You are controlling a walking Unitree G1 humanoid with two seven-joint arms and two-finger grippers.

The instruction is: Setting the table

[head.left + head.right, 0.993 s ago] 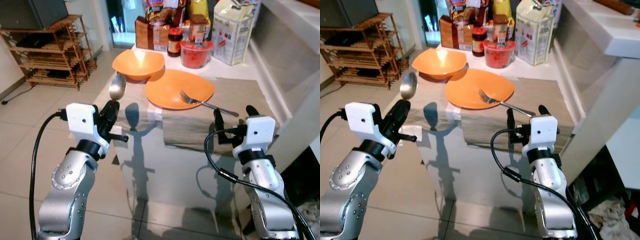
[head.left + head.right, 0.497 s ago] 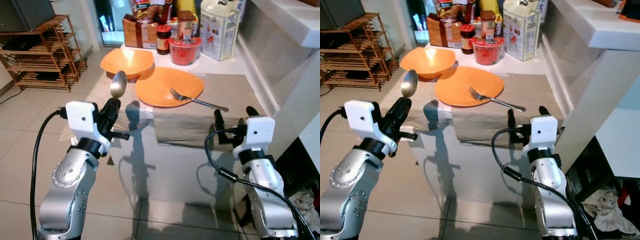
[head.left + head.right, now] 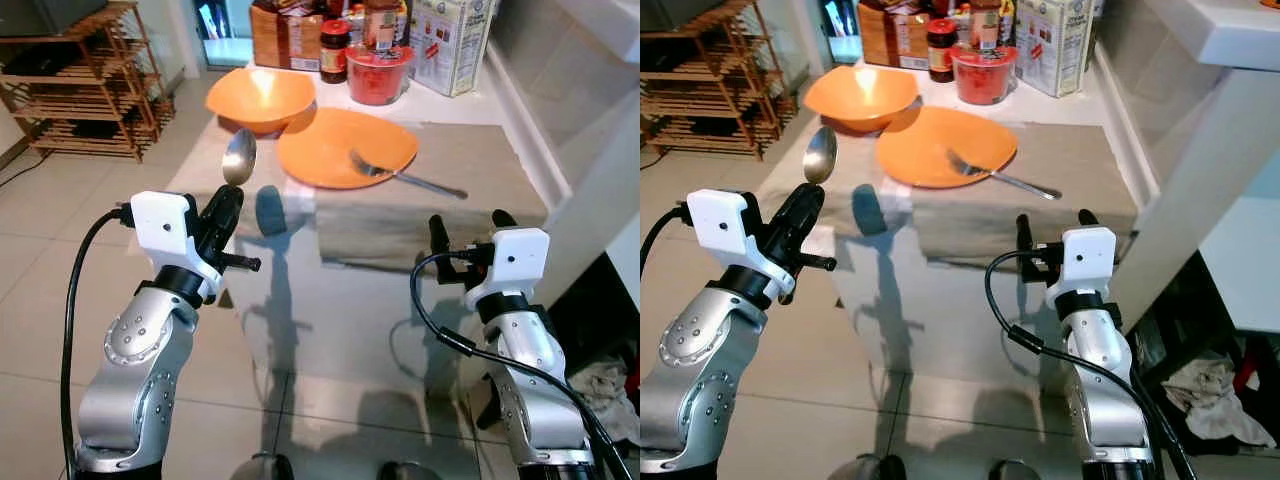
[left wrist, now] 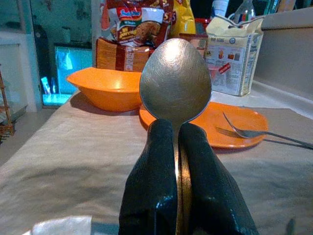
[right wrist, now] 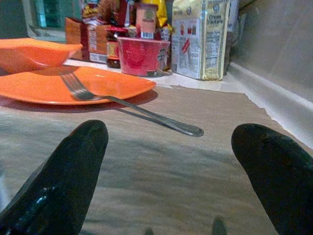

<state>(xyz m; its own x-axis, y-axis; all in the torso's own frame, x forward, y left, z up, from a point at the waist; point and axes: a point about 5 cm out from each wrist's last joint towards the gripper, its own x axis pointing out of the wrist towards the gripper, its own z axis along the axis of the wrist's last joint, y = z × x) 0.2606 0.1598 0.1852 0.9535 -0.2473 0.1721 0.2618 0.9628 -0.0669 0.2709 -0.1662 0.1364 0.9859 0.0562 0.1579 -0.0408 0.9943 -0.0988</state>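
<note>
The left gripper [image 3: 228, 203] is clenching the handle of a silver metal spoon [image 3: 238, 157], bowl upright, short of the flat orange plate [image 3: 335, 146]. The right gripper [image 3: 464, 232] is hovering with its fingers spread wide, empty, near the plate, where a silver fork [image 3: 400, 175] is resting its tines.

Wooden rack [image 3: 90, 85] on tiled floor [image 3: 50, 260], cracker carton [image 3: 455, 45], red tub [image 3: 378, 80], dark jar [image 3: 333, 62]
</note>
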